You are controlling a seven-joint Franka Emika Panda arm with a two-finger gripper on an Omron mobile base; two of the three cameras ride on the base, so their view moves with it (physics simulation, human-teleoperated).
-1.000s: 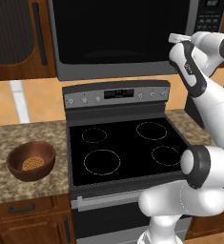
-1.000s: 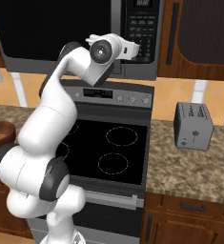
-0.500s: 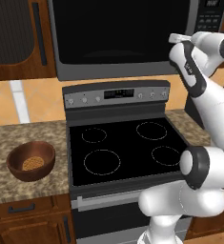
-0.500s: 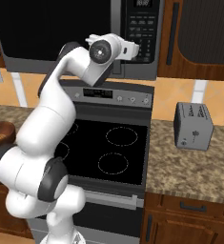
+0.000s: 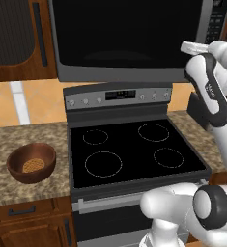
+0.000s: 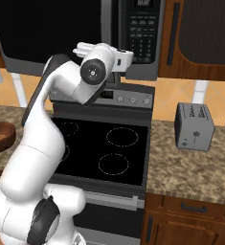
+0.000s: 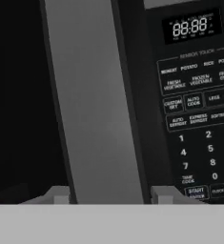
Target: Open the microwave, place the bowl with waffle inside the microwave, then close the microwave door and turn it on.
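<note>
Kitchen: claw (image 7: 108, 195) spread astride microwave door (image 5: 124, 34) handle bar (image 7: 96, 105); keypad (image 7: 197, 119) beside it.

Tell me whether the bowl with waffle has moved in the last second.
No. The bowl with waffle sits at the same spot on the counter, left of the stove, as in the earlier left base pictures.
</note>
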